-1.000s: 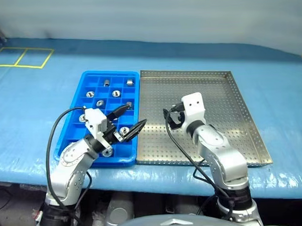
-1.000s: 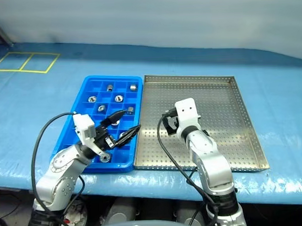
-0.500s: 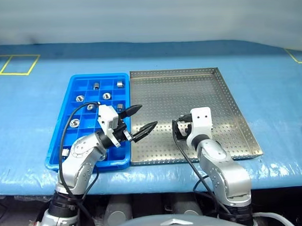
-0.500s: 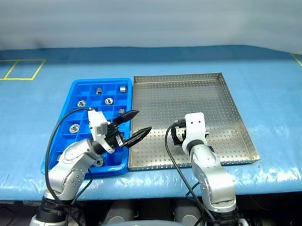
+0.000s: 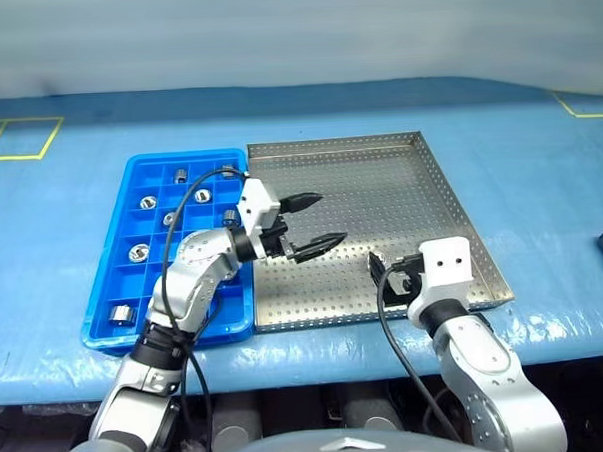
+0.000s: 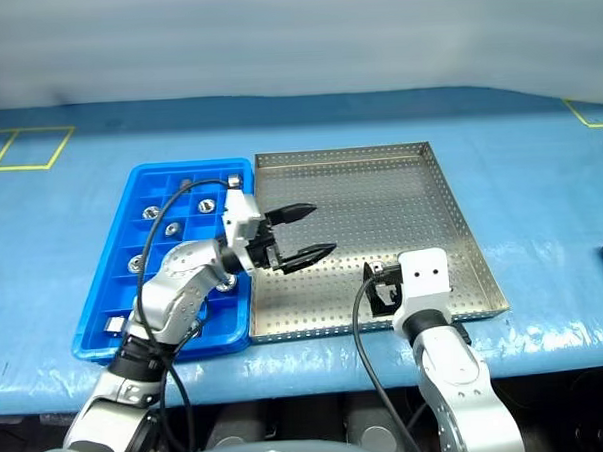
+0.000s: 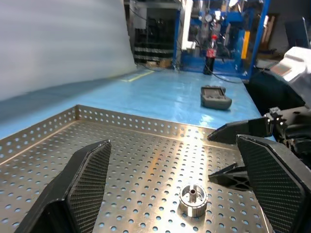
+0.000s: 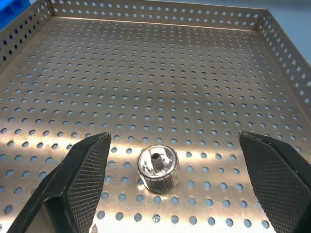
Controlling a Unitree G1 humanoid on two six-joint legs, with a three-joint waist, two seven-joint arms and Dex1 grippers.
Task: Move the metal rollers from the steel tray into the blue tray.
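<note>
Nearly all the small shiny metal rollers are seen lodged in compartments of the bright blue gridded plastic tray, while one flanged roller remains on the perforated steel tray, both end effectors spread wide and empty.

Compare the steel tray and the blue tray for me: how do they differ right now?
The steel tray is silver metal with a perforated, undivided floor; the blue tray is plastic, split into square compartments. The steel tray is wider, the blue tray narrower. The steel tray holds one roller; the blue tray holds several rollers. Both are shallow rectangles lying side by side on the blue surface.
</note>
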